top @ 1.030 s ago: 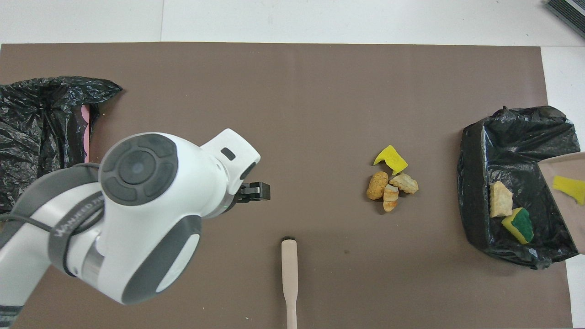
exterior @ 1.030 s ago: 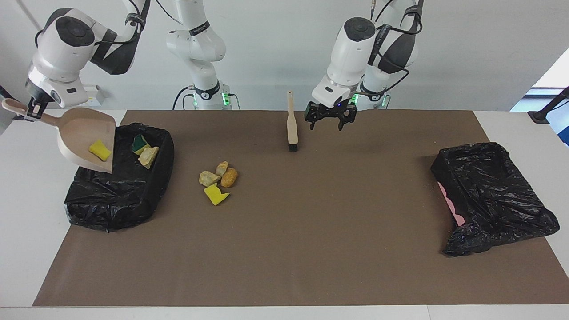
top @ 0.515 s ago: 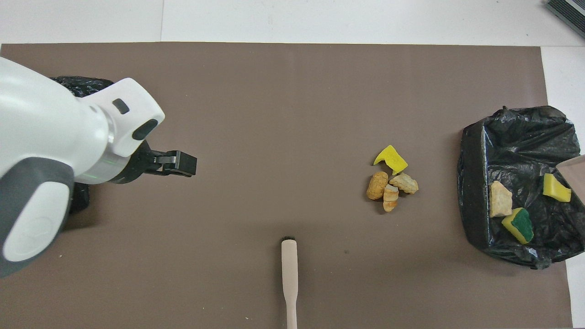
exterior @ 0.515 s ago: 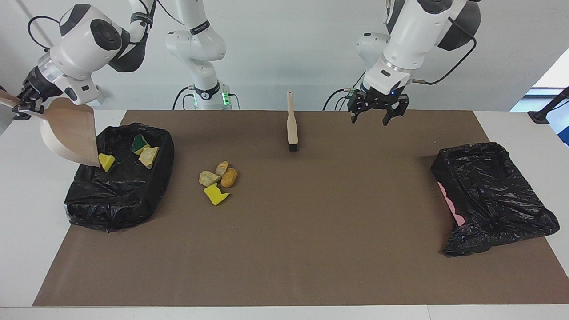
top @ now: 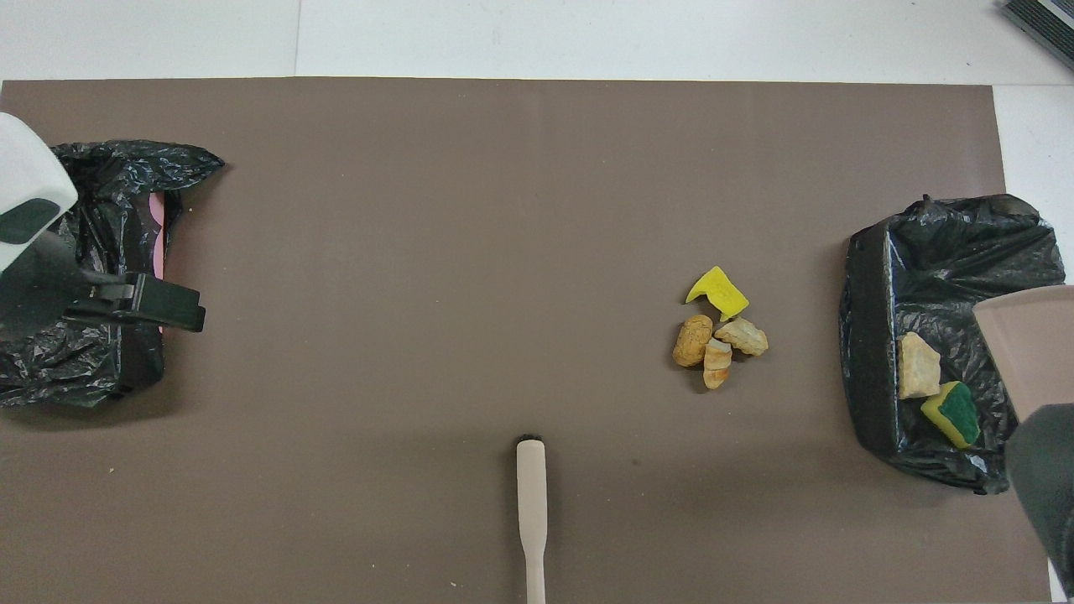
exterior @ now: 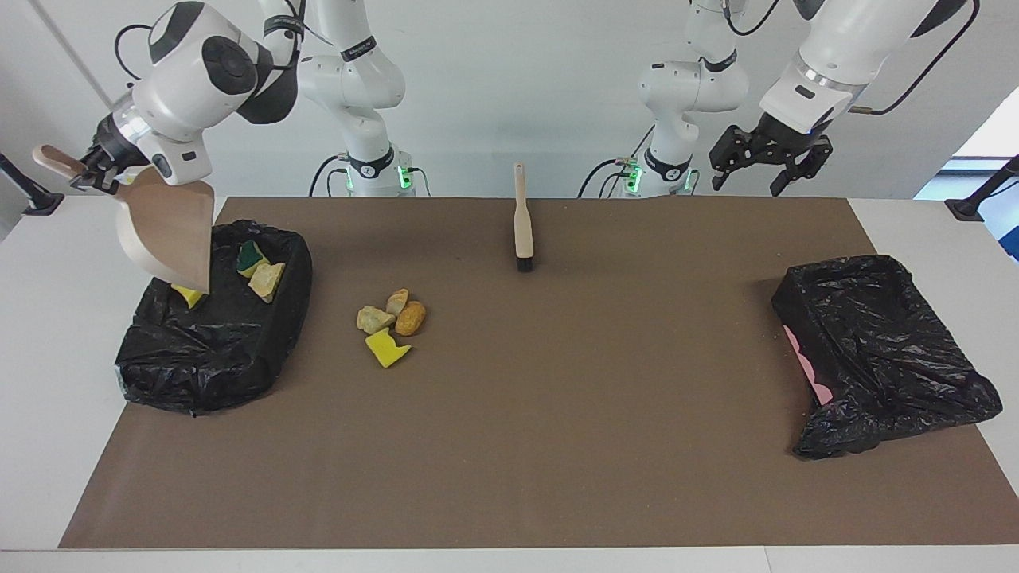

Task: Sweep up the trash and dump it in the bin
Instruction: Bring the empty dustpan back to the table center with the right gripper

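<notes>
Scraps [exterior: 391, 322] heaped on the mat [exterior: 557, 446], farther from the robots than the brush [exterior: 522, 219], toward the right arm's end. Beside them a bin [exterior: 215, 342] with three more inside, dustpan [exterior: 167, 235] tilted above it.

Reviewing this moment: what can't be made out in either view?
- Yellow sponge piece in the black-lined bin: facing view shows only a corner under the tilted beige dustpan; overhead, the pan covers it.
- Right gripper shut on the dustpan's handle: outside the overhead view.
- Beige hand brush: its handle end is cut off by the overhead view's bottom edge.
- Second black bag: what lies inside it is hidden by its folds; overhead, the open left gripper overlaps it.
</notes>
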You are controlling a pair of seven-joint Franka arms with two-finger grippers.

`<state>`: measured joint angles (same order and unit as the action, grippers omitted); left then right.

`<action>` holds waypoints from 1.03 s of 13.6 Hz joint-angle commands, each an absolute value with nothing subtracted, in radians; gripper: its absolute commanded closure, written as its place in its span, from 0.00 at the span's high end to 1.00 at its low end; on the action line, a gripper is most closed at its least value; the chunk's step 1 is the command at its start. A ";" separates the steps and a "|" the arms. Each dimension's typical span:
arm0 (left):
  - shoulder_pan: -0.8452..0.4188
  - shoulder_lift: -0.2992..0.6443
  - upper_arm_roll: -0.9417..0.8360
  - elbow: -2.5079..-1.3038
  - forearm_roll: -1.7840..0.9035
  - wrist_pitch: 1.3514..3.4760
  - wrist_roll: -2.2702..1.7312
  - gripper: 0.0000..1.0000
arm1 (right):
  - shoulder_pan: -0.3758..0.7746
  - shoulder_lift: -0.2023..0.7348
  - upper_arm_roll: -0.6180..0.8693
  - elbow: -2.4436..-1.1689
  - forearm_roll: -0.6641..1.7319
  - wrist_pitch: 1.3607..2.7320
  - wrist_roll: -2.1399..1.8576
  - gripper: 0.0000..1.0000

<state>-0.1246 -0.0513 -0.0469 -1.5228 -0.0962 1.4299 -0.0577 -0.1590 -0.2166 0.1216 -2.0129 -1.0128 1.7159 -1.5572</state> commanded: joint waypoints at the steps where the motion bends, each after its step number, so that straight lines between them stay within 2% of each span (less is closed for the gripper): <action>1: -0.060 -0.034 -0.058 -1.459 -0.086 1.388 0.009 1.00 | -0.164 -0.227 0.231 -1.980 -0.896 1.626 -1.444 0.00; 5: -0.049 -0.031 -0.051 -1.453 -0.051 1.373 0.095 1.00 | -0.163 -0.216 0.308 -1.951 -0.582 1.606 -1.125 0.00; 8: -0.051 -0.018 -0.058 -1.420 -0.015 1.362 0.109 1.00 | -0.160 -0.157 0.347 -1.861 -0.372 1.592 -0.909 0.00; 12: -0.049 -0.051 -0.060 -1.446 -0.025 1.376 0.100 1.00 | 0.001 0.007 0.362 -1.751 -0.279 1.603 -0.353 0.00; 14: -0.052 -0.051 -0.060 -1.447 -0.025 1.374 0.095 1.00 | 0.082 0.134 0.362 -1.654 -0.269 1.608 -0.101 0.00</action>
<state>-0.0560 -0.0453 -0.0534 -1.4556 -0.0412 1.3974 0.0974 0.0311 -0.0031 0.3613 -1.7834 -0.2933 1.6210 -0.3020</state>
